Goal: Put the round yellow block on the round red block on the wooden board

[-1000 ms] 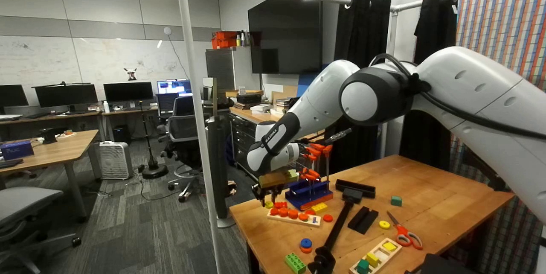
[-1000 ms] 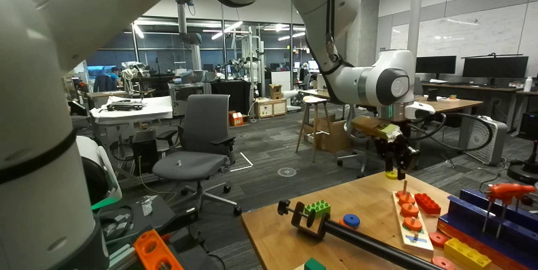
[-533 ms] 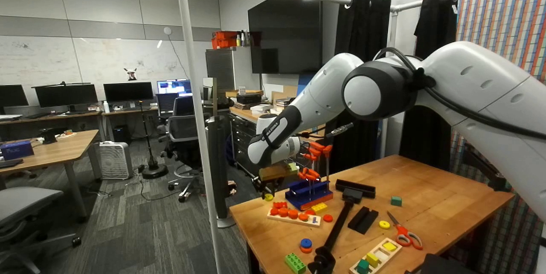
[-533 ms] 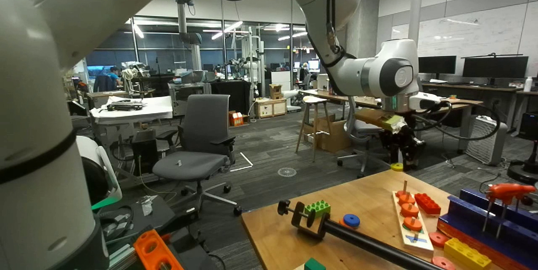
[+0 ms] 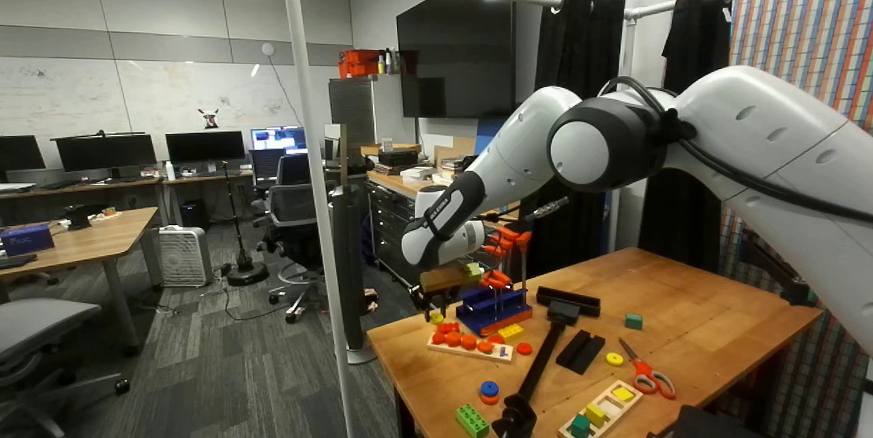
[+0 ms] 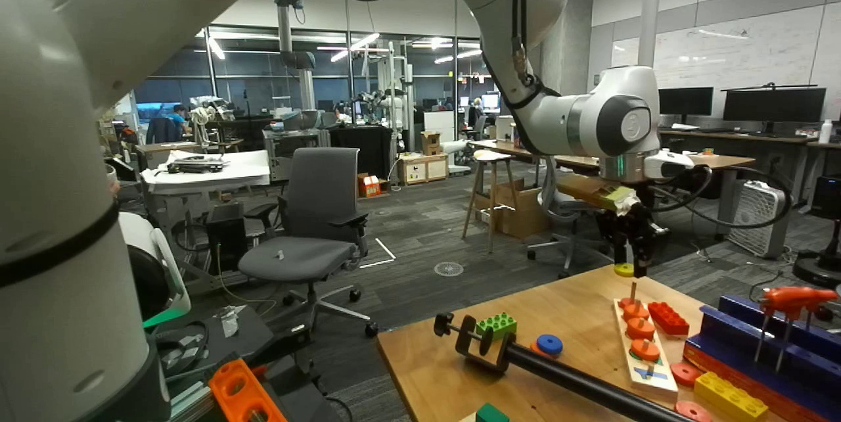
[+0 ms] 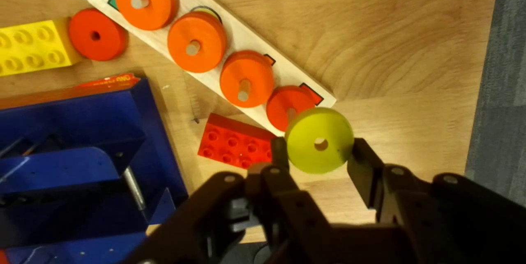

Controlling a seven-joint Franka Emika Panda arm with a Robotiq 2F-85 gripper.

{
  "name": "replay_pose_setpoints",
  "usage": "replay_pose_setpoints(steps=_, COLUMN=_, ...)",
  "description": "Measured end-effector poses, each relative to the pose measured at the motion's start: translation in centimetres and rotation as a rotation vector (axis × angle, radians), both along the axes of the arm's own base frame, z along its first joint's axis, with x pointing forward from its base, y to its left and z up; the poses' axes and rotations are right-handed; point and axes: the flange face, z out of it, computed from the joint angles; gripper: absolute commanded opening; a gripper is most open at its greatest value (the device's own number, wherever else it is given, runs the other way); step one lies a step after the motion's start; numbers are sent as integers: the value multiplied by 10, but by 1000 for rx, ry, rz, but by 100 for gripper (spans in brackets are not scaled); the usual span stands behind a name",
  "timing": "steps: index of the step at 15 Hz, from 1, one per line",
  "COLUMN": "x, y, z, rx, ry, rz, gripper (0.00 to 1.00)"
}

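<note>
The jaws clasp the round yellow block point(image 7: 310, 140); the wooden board point(image 7: 285, 72) bears a round red block point(image 7: 283, 101) and pegged orange discs point(image 7: 207, 38), the blue rack point(image 6: 739, 354) orange-handled tools point(image 6: 790, 300).

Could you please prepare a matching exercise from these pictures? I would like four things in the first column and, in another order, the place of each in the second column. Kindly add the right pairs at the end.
Things
1. Round yellow block in the wrist view
2. Blue disc
3. Red studded brick
4. Round red block nearest the gripper

Places
A. On top of an orange disc
B. On a peg of the wooden board
C. Held by the gripper
D. On the table, between the wooden board and the blue rack

Right pairs: 1-C, 2-A, 3-D, 4-B
</note>
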Motion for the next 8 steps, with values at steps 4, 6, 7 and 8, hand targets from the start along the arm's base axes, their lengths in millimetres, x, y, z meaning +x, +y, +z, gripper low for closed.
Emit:
replay_pose_setpoints(steps=4, x=-1, y=-5, z=0, rx=-4, ry=2, rz=-7, gripper=21)
replay_pose_setpoints(steps=6, x=-1, y=-6, z=-1, rx=-5, ry=3, rz=-8, gripper=21)
replay_pose_setpoints(steps=7, x=-2, y=-7, z=-1, rx=-5, ry=4, rz=-8, gripper=21)
replay_pose_setpoints(steps=8, x=-2, y=-7, z=-2, rx=-5, ry=5, rz=-9, gripper=21)
